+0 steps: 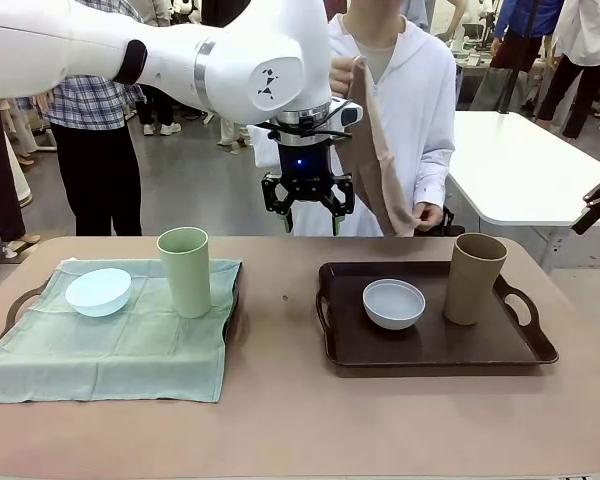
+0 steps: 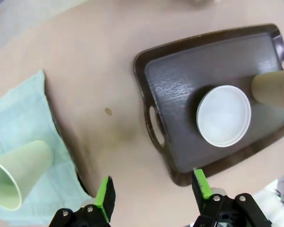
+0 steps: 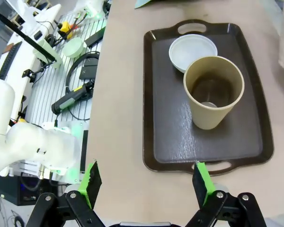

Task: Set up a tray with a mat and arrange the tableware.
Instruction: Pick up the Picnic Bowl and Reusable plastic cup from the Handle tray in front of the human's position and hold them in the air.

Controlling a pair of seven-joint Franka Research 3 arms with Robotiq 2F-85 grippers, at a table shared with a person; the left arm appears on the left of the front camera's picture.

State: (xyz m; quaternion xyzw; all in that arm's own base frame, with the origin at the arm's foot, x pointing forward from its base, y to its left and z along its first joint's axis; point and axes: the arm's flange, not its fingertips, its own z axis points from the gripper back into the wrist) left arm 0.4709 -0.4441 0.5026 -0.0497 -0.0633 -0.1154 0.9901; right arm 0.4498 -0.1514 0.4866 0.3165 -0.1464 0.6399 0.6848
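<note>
My left gripper [image 1: 308, 213] hangs open and empty over the far middle of the table, between the two trays. In its wrist view the left gripper [image 2: 153, 190] is above bare tabletop beside the dark brown tray [image 2: 180, 71]. That tray [image 1: 430, 345] holds a white-grey bowl [image 1: 394, 303] and a tan cup [image 1: 473, 278], with no mat under them. A green mat [image 1: 110, 345] covers the left tray [image 1: 20, 300] and carries a pale blue bowl [image 1: 98, 292] and a pale green cup [image 1: 184, 270]. A person holds up a tan mat [image 1: 375, 150]. My right gripper [image 3: 146, 182] is open, off to the right of the brown tray.
The person in white stands at the far side just behind my left gripper. A white table [image 1: 520, 160] stands at the back right. A small dark speck [image 1: 286, 296] lies on the tabletop between the trays. A bench with tools [image 3: 75, 71] runs alongside the table.
</note>
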